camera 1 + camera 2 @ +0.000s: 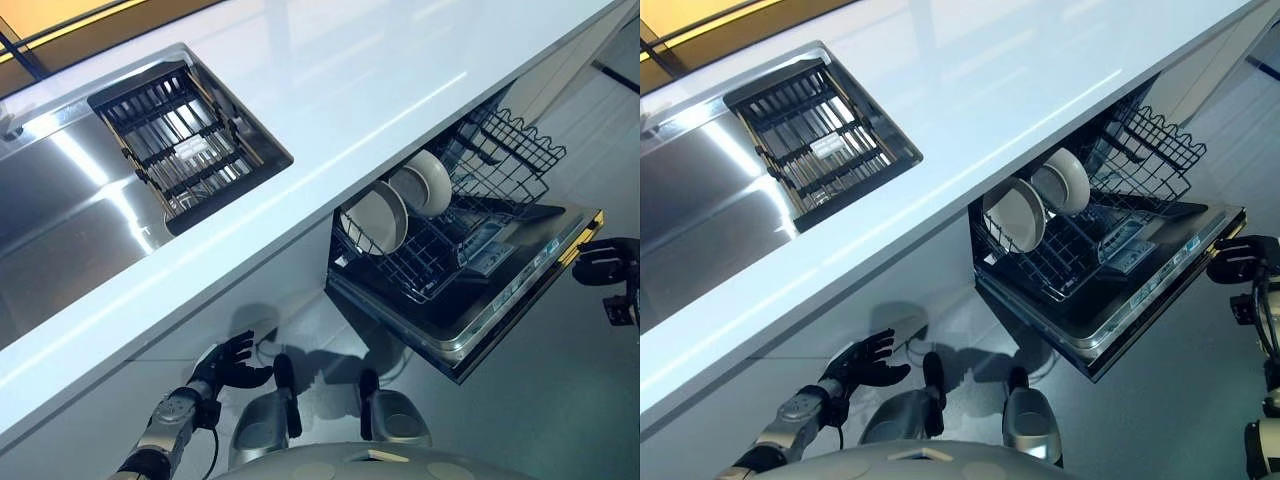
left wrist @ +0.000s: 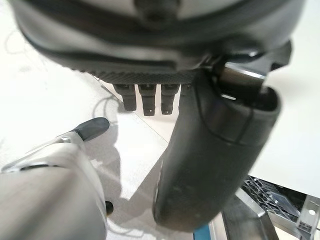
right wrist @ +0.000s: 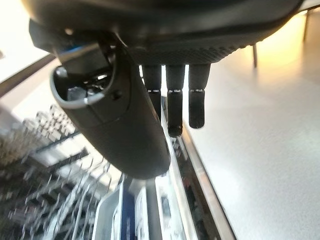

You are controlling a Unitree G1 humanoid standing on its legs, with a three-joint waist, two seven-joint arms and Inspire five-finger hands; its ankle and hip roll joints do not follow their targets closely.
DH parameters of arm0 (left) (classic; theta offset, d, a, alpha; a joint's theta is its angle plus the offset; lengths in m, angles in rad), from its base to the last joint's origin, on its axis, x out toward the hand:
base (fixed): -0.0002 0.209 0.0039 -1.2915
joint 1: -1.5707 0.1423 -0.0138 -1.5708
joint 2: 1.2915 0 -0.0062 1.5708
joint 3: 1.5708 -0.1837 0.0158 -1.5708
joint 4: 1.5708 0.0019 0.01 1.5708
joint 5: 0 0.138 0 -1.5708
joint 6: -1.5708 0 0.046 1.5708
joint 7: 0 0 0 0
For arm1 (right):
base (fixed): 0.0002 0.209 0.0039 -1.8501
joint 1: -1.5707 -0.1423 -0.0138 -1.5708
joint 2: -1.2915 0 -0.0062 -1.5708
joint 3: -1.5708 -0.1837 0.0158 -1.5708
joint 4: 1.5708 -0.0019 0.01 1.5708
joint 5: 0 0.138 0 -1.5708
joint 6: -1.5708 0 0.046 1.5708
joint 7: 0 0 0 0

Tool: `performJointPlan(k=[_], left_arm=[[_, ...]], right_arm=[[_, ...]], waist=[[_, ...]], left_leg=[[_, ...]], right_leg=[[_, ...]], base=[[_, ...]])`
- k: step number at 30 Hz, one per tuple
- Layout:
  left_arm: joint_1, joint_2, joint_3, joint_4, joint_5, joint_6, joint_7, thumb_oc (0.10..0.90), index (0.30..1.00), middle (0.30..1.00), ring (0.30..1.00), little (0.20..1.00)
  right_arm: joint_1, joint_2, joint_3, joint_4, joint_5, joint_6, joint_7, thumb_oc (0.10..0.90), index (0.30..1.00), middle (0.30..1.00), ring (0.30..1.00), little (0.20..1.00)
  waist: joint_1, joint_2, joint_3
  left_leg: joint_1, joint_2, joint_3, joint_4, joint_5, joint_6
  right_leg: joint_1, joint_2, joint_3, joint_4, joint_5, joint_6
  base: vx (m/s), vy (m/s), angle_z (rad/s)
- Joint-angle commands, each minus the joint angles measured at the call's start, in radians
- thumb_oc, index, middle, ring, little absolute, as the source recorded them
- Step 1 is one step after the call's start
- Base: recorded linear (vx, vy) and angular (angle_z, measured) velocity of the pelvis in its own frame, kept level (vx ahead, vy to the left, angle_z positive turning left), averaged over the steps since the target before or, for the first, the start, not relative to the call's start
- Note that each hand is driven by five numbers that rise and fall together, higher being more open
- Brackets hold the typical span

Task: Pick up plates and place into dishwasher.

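Two pale round plates (image 1: 388, 217) and (image 1: 425, 181) stand upright on edge, one just behind the other, in the wire lower rack (image 1: 440, 255) of the open dishwasher (image 1: 500, 300), whose door hangs down under the white countertop (image 1: 330, 110). The left hand (image 1: 232, 365) hangs low beside the cabinet front, well apart from the rack, with the plates up and off to the side of its fingertips; its fingers (image 2: 150, 102) are spread and only lightly bent, the thumb (image 2: 210, 160) standing free, and nothing lies between them. The right hand (image 1: 605, 265) hovers just beyond the outer edge of the dishwasher door, the fingers (image 3: 196, 102) hanging straight and loose and side by side, with the thumb (image 3: 125, 135) apart from them; it holds nothing. Past those fingertips runs the door's rim, and to the thumb's side the dark wires of the rack show. Both plates sit well inward of the right fingers, touched by neither hand. Farther along the countertop a steel sink (image 1: 60, 210) holds a dark slatted drainer basket (image 1: 175, 140).
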Motion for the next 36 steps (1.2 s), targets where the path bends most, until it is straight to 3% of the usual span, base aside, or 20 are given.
performJointPlan(k=[1, 9, 16, 27, 36], left_arm=[[-0.002, -0.007, 0.008, -0.043, 0.001, -0.045, 0.006, 0.8, 0.9, 0.9, 0.9, 0.9], [0.011, 0.002, -0.013, -0.075, -0.014, -0.06, -0.002, 0.8, 0.9, 0.9, 0.9, 0.9], [0.014, 0.006, -0.028, -0.086, -0.033, -0.075, 0.01, 0.8, 0.9, 0.9, 0.9, 0.9], [0.02, 0.016, -0.046, -0.097, -0.055, -0.086, 0.003, 0.8, 0.9, 0.9, 0.9, 0.9], [0.031, 0.022, -0.051, -0.106, -0.072, -0.089, 0.003, 0.8, 0.9, 0.9, 0.9, 0.9]], right_arm=[[-0.113, -0.074, 0.023, -0.043, -0.049, -0.086, -0.054, 0.1, 0.3, 0.3, 0.3, 0.2], [-0.204, -0.064, 0.074, -0.006, -0.058, -0.103, -0.097, 0.1, 0.3, 0.3, 0.3, 0.2], [-0.26, -0.065, 0.1, 0.029, -0.06, -0.106, -0.105, 0.1, 0.3, 0.3, 0.3, 0.2], [-0.322, -0.083, 0.125, 0.081, -0.049, -0.119, -0.116, 0.1, 0.3, 0.3, 0.3, 0.2], [-0.338, -0.076, 0.154, 0.111, -0.094, -0.101, -0.083, 0.1, 0.3, 0.3, 0.3, 0.2]], waist=[[0.029, -0.021, 0.03], [0.037, 0.003, 0.065], [0.041, 0.01, 0.084], [0.049, 0.037, 0.107], [0.062, 0.032, 0.117]], left_leg=[[-0.031, 0.002, 0.019, 0.327, -0.265, 0.001], [-0.092, -0.002, 0.014, 0.451, -0.3, 0.02], [-0.14, -0.014, 0.003, 0.558, -0.359, 0.047], [-0.164, -0.035, -0.016, 0.594, -0.378, 0.062], [-0.167, -0.033, -0.026, 0.605, -0.381, 0.065]], right_leg=[[-0.014, 0.015, -0.055, 0.045, 0.03, -0.059], [-0.077, -0.009, -0.062, 0.174, -0.011, -0.074], [-0.137, -0.026, -0.053, 0.293, -0.049, -0.086], [-0.19, -0.037, -0.044, 0.385, -0.075, -0.091], [-0.19, -0.036, -0.048, 0.401, -0.084, -0.092]], base=[[-0.03, 0.042, 0.03], [-0.03, 0.055, 0.01], [0.01, 0.015, 0.03], [0.01, 0.008, 0.04], [0.04, -0.018, 0.03]])
